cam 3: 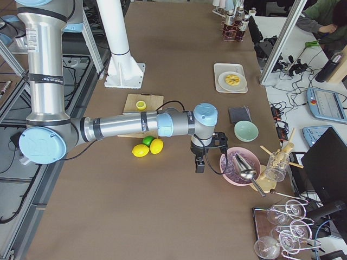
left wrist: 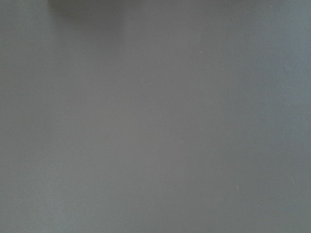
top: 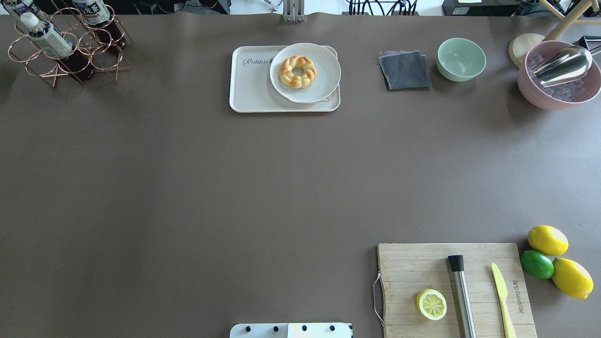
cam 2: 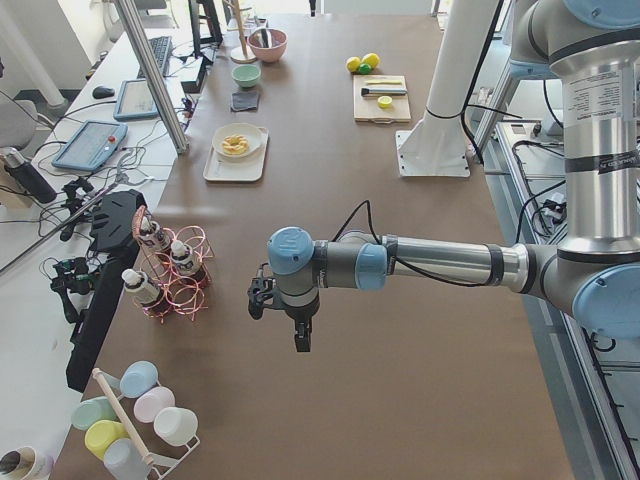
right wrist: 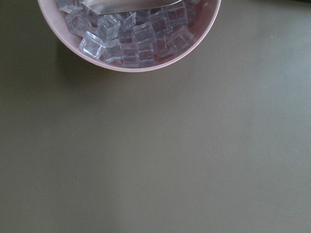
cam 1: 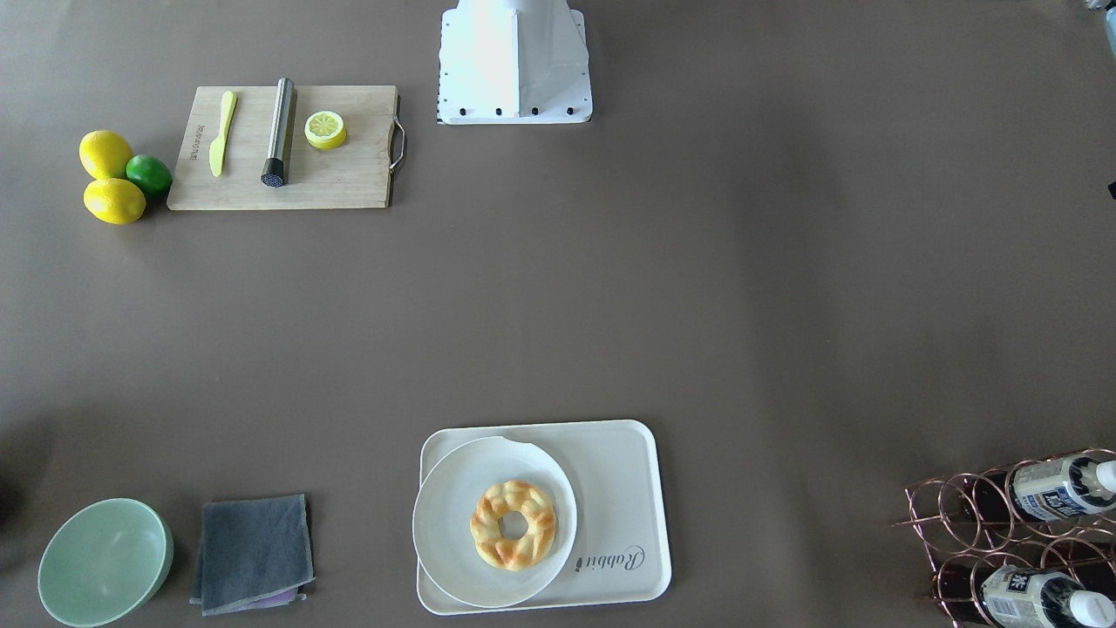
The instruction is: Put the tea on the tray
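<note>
The left claw (cam 2: pixel 302 338) hangs over the counter (top: pixel 188 188) near the copper rack (top: pixel 55 75); the right claw (cam 3: pixel 199 164) hangs by the pink ice bowl (cam 3: pixel 229 169). How open either stands, I cannot tell. The tea (top: pixel 47 38) lies in the rack beside its twin bottle (top: pixel 96 14), well apart from the tray (top: pixel 251 91).

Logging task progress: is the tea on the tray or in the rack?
In the rack. The tea bottles sit in the copper wire rack; the tray holds only a plate with a doughnut.

Table (top: pixel 188 188) ctr open, plate (top: pixel 328 70) crowds tray (top: pixel 251 91)
</note>
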Motion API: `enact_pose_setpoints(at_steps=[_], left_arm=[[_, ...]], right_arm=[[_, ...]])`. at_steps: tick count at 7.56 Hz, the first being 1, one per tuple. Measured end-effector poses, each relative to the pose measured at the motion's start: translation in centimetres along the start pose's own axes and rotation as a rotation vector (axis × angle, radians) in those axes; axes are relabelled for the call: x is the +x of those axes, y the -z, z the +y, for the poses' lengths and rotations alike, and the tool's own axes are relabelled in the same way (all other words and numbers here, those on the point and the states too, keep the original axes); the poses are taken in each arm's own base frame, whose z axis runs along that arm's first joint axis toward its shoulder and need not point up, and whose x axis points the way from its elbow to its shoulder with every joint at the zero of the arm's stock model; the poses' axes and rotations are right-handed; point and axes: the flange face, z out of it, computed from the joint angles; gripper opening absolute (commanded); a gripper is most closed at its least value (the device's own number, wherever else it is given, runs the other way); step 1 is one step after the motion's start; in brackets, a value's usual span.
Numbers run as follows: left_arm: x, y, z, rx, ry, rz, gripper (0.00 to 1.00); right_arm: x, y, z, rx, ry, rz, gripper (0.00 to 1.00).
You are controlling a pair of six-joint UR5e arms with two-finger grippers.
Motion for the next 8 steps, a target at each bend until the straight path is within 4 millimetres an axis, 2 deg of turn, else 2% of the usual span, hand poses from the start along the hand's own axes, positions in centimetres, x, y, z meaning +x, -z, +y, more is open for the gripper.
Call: enact_pose_setpoints(at_steps=[8], left_arm=[[0.1, 0.1, -0.1, 0.003, -0.001, 0.0, 0.99]], right_arm=[[-1.3, 1.7, 0.2, 0.033, 0.027, -0.004, 1.0]])
